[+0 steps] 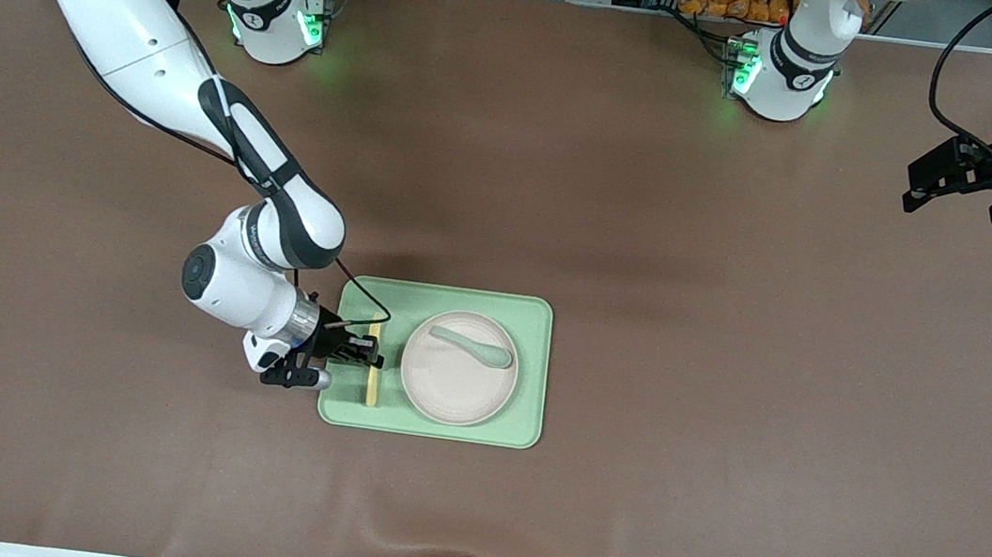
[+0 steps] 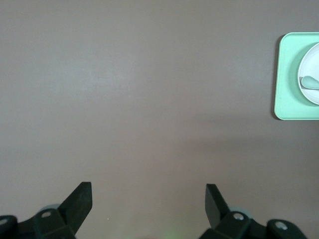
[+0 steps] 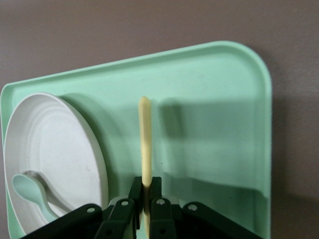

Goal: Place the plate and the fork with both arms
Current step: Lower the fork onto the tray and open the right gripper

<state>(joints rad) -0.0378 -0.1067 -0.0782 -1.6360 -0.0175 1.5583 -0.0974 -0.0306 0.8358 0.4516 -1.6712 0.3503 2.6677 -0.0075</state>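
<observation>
The cream plate (image 1: 455,382) sits on the light-green tray (image 1: 538,322), with a grey-green spoon (image 1: 470,347) lying in it. The pale-yellow fork (image 1: 371,386) is over the tray's floor beside the plate, toward the right arm's end. My right gripper (image 1: 368,356) is low over the tray and shut on the fork's shaft. The right wrist view shows the fork (image 3: 144,144) pinched between the jaws of the right gripper (image 3: 146,191), with the plate (image 3: 50,144) beside it. I cannot tell whether the fork touches the tray. My left gripper (image 1: 951,209) waits open and empty, high over the left arm's end of the table.
The left wrist view shows the open left gripper (image 2: 148,199) over bare brown table, with the tray (image 2: 288,79), plate (image 2: 311,62) and spoon (image 2: 310,82) at the picture's edge. The arm bases stand along the table's edge farthest from the front camera.
</observation>
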